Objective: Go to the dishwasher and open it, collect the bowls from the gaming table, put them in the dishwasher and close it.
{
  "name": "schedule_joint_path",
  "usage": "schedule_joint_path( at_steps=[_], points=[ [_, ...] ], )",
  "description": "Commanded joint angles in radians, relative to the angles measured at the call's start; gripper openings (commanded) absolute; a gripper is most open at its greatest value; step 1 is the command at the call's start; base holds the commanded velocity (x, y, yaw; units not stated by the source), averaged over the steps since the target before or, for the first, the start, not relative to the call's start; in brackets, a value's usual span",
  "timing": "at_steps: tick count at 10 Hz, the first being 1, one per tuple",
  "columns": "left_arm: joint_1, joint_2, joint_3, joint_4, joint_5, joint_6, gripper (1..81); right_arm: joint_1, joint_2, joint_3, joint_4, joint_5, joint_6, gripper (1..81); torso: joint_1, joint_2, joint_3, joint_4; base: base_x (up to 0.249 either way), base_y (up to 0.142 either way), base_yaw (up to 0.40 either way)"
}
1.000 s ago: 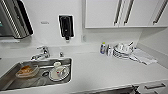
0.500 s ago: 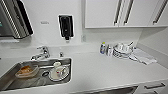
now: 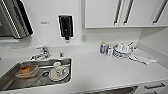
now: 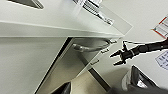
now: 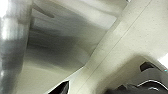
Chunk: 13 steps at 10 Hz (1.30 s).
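The dishwasher (image 4: 75, 62) sits under the white counter, its steel front carrying a horizontal bar handle (image 4: 90, 47). A dark gap runs along the door's edge, so the door looks slightly ajar. My right gripper (image 4: 119, 57) hangs open in front of the handle, a short way off and not touching it. In the right wrist view, blurred steel (image 5: 50, 50) and a bright bar (image 5: 10, 37) lie close by. My left gripper (image 4: 98, 85) is open and holds nothing, low in front of the cabinets. The gaming table is out of view.
The counter (image 3: 100, 70) holds a sink (image 3: 15, 80) with a plate (image 3: 58, 74), a cup and a food container (image 3: 26, 71). Stacked dishes (image 3: 121, 51), small bottles and a cloth (image 3: 143, 57) stand at the right. A faucet (image 3: 41, 53), a wall dispenser (image 3: 66, 26) and upper cabinets (image 3: 120, 12) are behind.
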<state>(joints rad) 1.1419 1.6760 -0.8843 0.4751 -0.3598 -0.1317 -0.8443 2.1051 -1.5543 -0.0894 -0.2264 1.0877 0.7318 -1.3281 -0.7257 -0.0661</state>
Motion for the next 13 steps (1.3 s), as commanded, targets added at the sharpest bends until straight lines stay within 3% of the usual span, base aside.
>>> schedule_joint_path(
  at_steps=[1,4,6,9,13],
  points=[
    [-0.063,-0.051,0.028,0.025,0.001,0.001,81.1,0.239,-0.174,0.200,0.013,-0.028,0.004,81.1,0.000,0.000,0.000,0.000,0.000,0.000,0.000],
    [-0.063,-0.051,0.031,0.025,0.001,0.001,81.1,0.326,-0.210,0.246,0.014,-0.045,0.032,81.1,0.000,0.000,0.000,0.000,0.000,0.000,0.000],
    [-0.063,-0.050,0.031,0.025,0.001,0.001,81.1,0.346,-0.152,0.197,0.010,-0.097,0.070,81.1,0.000,0.000,0.000,0.000,0.000,0.000,0.000],
    [-0.063,-0.051,0.028,0.025,0.001,0.001,81.1,0.340,-0.003,0.071,0.010,-0.122,0.074,81.1,0.000,0.000,0.000,0.000,0.000,0.000,0.000],
    [-0.063,-0.056,0.027,0.025,-0.004,0.001,81.1,0.307,0.069,-0.009,0.008,-0.125,0.074,81.1,0.000,0.000,0.000,0.000,0.000,0.000,0.000]
  ],
)
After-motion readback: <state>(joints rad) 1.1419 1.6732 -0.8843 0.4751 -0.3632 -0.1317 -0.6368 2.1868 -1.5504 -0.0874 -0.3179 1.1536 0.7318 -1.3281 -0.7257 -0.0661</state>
